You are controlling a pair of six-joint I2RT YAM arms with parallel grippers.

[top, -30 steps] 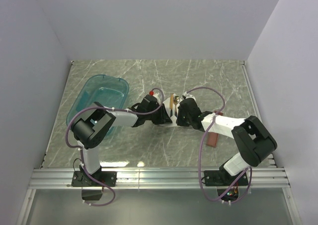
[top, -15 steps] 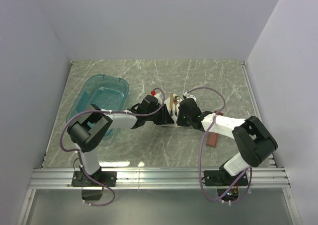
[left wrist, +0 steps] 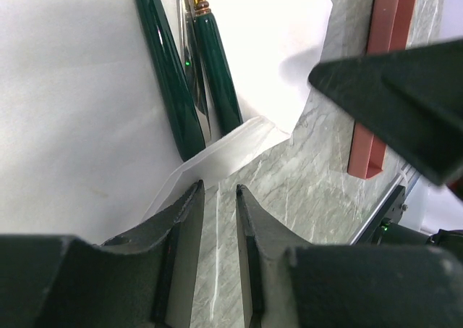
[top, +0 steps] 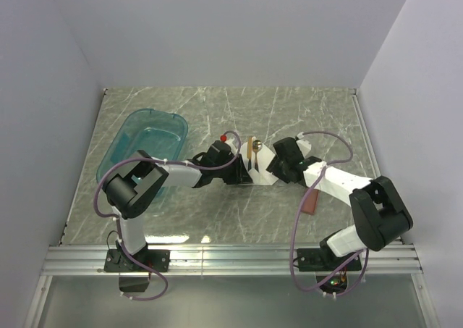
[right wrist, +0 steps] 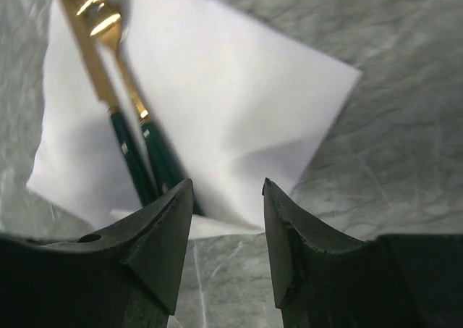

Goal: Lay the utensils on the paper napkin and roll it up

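Top external: the paper napkin lies at the middle of the marble table, with the utensils on its upper left part. The left gripper sits at the napkin's left edge and the right gripper at its right edge. A teal tub stands at the left; a reddish-brown tray lies at the lower right.

Left wrist: the left gripper has its jaws a narrow slit apart, marble showing between them. A folded napkin edge reaches the fingertips; I cannot tell whether it is pinched. 2 dark green utensil handles lie above, the tray at the upper right.

Right wrist: the right gripper has its jaws a small gap apart, holding nothing, over the napkin's near edge. The utensils lie at the upper left.
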